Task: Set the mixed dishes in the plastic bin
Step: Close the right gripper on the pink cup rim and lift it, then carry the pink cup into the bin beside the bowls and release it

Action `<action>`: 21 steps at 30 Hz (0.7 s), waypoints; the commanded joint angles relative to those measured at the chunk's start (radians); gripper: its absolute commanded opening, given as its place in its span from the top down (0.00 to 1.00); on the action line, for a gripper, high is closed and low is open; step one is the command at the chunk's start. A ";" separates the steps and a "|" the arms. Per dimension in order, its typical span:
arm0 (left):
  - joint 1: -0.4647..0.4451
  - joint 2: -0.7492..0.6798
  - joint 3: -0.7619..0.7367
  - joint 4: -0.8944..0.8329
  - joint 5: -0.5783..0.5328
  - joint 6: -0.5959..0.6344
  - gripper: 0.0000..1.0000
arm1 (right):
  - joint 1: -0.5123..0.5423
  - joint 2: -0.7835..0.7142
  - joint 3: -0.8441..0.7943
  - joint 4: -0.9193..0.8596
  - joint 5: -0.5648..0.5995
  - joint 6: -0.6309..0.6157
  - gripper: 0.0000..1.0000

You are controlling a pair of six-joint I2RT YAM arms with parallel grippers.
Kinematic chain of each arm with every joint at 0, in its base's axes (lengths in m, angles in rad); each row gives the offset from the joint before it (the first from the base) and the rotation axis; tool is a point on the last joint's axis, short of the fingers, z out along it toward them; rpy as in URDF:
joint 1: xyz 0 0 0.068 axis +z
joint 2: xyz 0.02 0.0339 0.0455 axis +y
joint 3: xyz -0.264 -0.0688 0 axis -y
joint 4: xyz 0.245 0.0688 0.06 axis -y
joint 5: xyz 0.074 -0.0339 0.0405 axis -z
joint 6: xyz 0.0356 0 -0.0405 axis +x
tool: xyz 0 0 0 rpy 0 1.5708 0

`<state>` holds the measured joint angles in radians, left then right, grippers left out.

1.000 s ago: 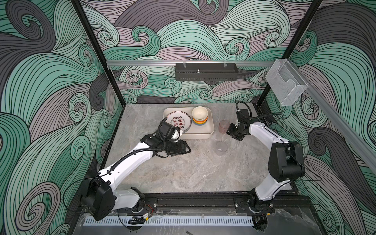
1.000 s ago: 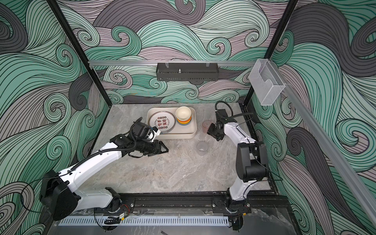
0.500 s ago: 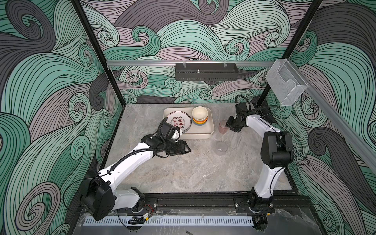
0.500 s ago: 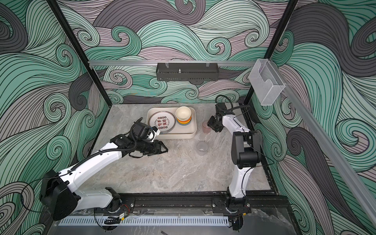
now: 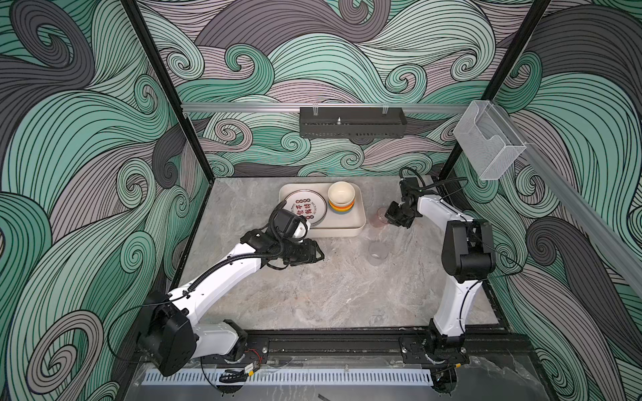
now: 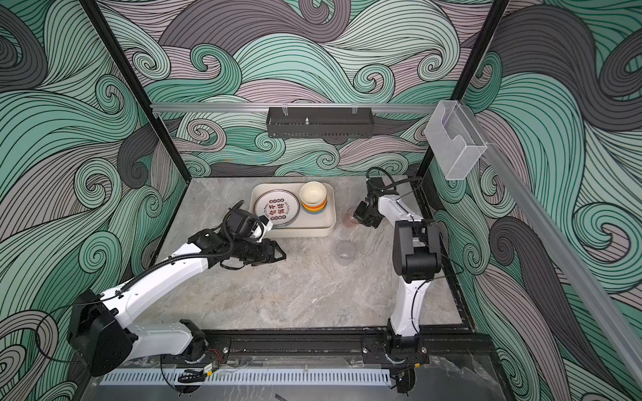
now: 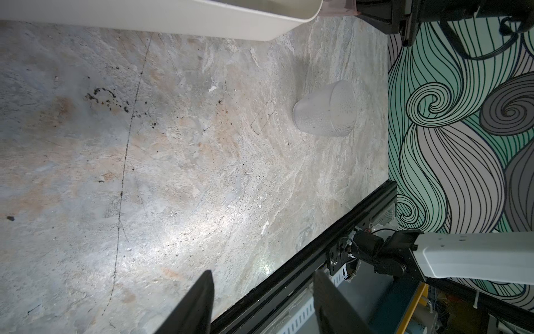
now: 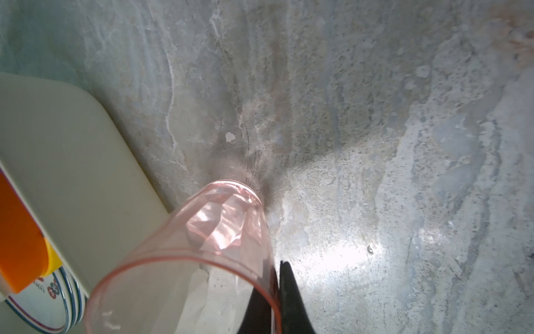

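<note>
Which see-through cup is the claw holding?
The pink cup beside the bin; the right claw pinches its rim. The clear frosted cup stands alone on the table, untouched.

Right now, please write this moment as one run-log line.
right gripper: shut on pink cup rim | left gripper: open, empty | clear cup: on table | plastic bin: plate, bowl stack inside

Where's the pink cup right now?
In both top views the pink cup is just right of the plastic bin, on the right side, with the right gripper shut on its rim.
</note>
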<state>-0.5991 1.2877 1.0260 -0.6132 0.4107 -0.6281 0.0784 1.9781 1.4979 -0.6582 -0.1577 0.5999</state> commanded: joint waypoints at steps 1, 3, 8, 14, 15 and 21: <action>-0.005 -0.020 -0.003 -0.022 -0.022 0.010 0.42 | -0.002 -0.073 -0.009 -0.041 0.033 -0.032 0.97; -0.006 -0.021 -0.005 -0.023 -0.028 0.008 0.42 | 0.000 -0.097 -0.005 -0.056 0.043 -0.042 0.97; -0.005 -0.030 -0.006 -0.031 -0.046 0.005 0.42 | 0.015 -0.147 0.022 -0.099 0.041 -0.071 0.98; -0.003 -0.053 -0.006 -0.049 -0.101 -0.011 0.42 | 0.057 -0.178 0.083 -0.159 -0.007 -0.101 0.98; -0.001 -0.056 -0.007 -0.051 -0.105 -0.012 0.42 | 0.067 -0.180 0.095 -0.167 -0.008 -0.107 0.98; 0.005 -0.067 -0.016 -0.051 -0.115 -0.019 0.42 | 0.131 -0.153 0.198 -0.249 -0.025 -0.146 0.98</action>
<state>-0.5987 1.2392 1.0222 -0.6361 0.3241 -0.6388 0.1848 1.8305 1.6379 -0.8413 -0.1619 0.4911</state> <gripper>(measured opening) 0.576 0.067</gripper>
